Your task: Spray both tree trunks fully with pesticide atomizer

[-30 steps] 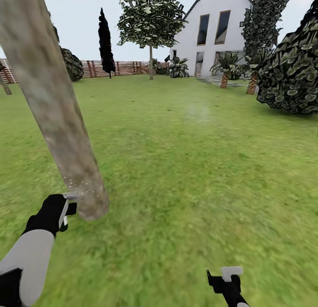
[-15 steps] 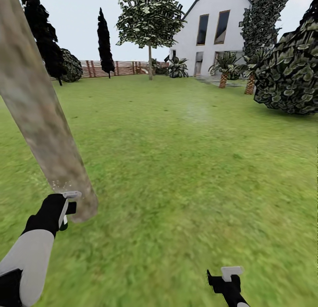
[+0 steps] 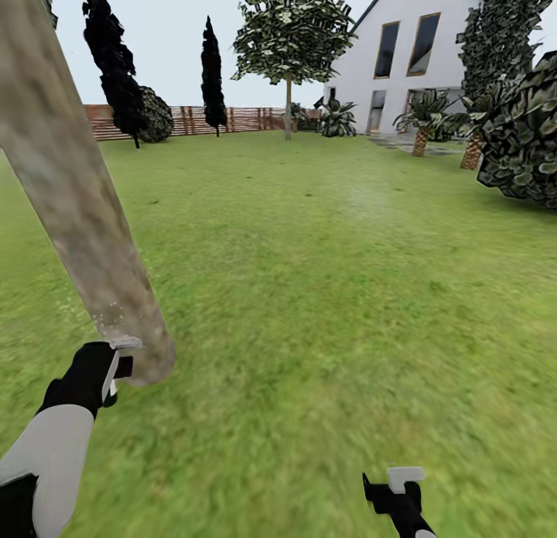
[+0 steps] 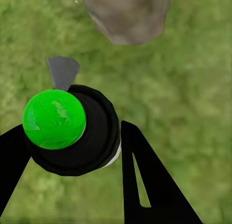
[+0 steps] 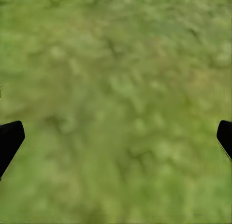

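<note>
From the head camera we are looking over a green grass lawn (image 3: 333, 290) with a thick mottled grey-tan tree trunk (image 3: 73, 190) rising at the near left. Our left gripper (image 3: 116, 365) is holding a pesticide atomizer with a grey nozzle (image 3: 124, 344) just beside the foot of that trunk, where a few pale specks are showing on the bark. Our right gripper (image 3: 404, 480) is hanging low at the near right over the grass. Far off, a second leafy tree with a bare slim-looking trunk (image 3: 288, 108) is standing before a brown slatted wooden fence (image 3: 232, 119) and a white gabled house (image 3: 410, 58).

At the left wrist, the jaws are clamping the atomizer's black round body with its bright green cap (image 4: 54, 119), its nozzle pointing toward the trunk's base (image 4: 128, 16).

At the right wrist, the jaws are standing wide apart over grass.
</note>
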Robot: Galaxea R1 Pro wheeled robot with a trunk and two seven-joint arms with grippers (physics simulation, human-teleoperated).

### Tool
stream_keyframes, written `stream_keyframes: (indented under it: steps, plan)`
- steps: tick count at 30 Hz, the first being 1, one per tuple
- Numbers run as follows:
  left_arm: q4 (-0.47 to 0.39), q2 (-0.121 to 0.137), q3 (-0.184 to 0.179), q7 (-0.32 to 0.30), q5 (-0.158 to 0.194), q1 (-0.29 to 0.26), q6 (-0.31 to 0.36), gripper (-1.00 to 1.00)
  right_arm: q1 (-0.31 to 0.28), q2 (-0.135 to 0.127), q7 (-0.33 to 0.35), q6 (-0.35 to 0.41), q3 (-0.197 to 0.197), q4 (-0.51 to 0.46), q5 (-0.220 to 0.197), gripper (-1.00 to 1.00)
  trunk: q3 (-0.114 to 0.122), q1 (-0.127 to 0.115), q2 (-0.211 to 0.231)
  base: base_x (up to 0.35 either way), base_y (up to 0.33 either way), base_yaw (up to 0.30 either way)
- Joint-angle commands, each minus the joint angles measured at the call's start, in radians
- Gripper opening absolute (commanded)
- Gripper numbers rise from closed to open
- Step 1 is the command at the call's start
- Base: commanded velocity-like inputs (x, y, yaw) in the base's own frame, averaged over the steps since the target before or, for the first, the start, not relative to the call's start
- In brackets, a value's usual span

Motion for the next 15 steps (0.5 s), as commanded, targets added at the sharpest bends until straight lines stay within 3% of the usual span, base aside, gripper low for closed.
stream_keyframes:
  steps: [1, 10, 15]
  plan:
    - [-0.001, 0.000, 0.001, 0.004, 0.003, -0.001, 0.004, -1.00, 0.000, 0.000, -0.002, -0.002, 0.009, 0.000, -0.009, 1.00, -0.001, 0.000, 0.000, 0.236, -0.197, 0.269]
    - [0.001, -0.001, 0.001, 0.005, 0.002, 0.001, 0.004, -1.00, 0.000, 0.000, -0.002, -0.002, 0.009, 0.000, -0.009, 1.00, -0.001, 0.000, 0.000, 0.198, -0.216, 0.036]
    - [0.006, 0.000, 0.001, 0.005, 0.002, 0.002, 0.004, -1.00, 0.000, 0.001, -0.002, -0.002, 0.009, 0.000, -0.009, 1.00, -0.001, 0.000, 0.000, 0.156, -0.239, 0.229]
